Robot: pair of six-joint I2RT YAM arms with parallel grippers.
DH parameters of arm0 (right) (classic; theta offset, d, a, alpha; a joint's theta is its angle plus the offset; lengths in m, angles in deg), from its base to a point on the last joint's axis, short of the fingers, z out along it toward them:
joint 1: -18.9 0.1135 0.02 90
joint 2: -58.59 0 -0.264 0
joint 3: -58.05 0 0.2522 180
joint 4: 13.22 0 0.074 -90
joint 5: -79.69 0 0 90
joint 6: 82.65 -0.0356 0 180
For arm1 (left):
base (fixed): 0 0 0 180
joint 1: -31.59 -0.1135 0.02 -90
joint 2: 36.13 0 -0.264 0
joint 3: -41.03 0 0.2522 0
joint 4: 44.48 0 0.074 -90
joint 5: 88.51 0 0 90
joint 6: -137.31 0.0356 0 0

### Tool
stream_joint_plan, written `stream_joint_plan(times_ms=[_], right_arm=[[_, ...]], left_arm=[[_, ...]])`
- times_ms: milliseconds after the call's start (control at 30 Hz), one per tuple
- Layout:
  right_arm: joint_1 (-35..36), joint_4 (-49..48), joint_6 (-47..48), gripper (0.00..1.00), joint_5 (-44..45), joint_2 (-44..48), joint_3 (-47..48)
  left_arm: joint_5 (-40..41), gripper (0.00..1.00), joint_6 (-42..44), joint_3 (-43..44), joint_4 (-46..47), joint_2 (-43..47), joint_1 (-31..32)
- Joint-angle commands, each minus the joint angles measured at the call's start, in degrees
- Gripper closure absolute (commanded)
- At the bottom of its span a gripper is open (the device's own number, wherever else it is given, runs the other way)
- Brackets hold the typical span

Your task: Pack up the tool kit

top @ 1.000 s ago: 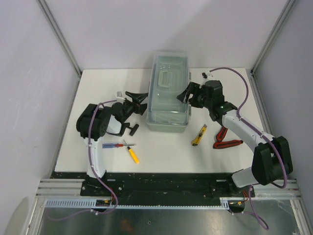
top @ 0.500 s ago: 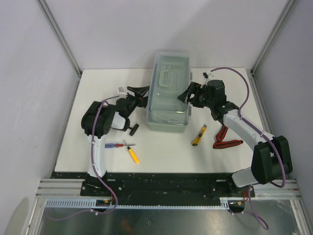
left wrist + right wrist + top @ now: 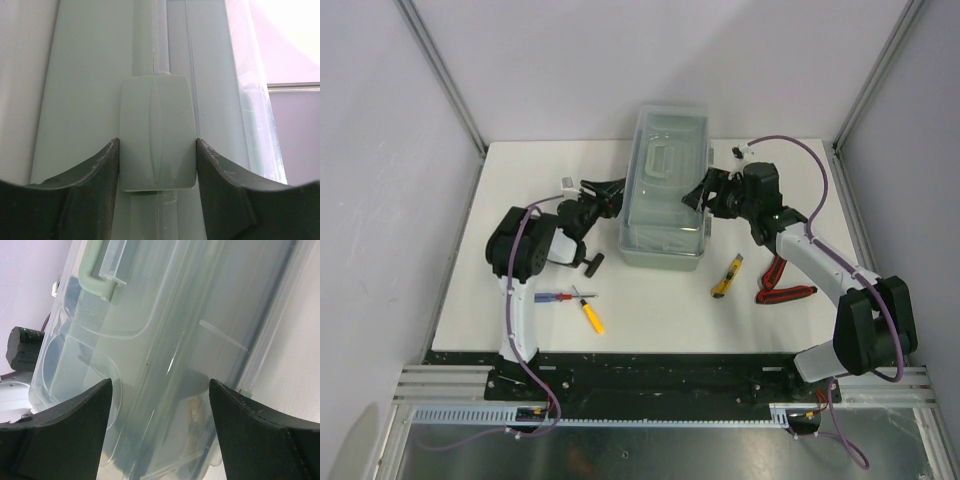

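two pincers at the tool kit box, which sits lid up toward 12 o'clock on the bench. left pincer is on its 9 o'clock side, half-closed, fingertips pinching the green latch. right pincer is at 3 o'clock, spread wide, holding nothing. yellow knife and red pliers lie loose at 5 o'clock.

light: bright, even | shadows: faint | glare: sheen on lid | focus: near fingers slightly soft

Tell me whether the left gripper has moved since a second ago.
Yes: the left gripper closed in on the left wall of the tool kit, jaws narrowing around its latch.
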Motion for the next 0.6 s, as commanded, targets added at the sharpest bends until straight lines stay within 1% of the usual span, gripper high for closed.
stream_joint_plan(times_ms=[0,133,567], right_arm=[[2.3,10.2,5.3,0.20,0.2,-5.4,-2.3],[2.7,10.7,5.1,0.21,0.1,-6.5,-2.3],[2.8,10.8,4.4,0.22,0.9,-7.1,-2.3]], left_arm=[[-9.2,0.52,3.3,0.4,20.5,3.8,4.2],[-10.1,0.62,4.1,0.4,20.5,5.1,4.1],[-13.0,0.89,6.5,-0.3,20.4,7.9,2.2]])
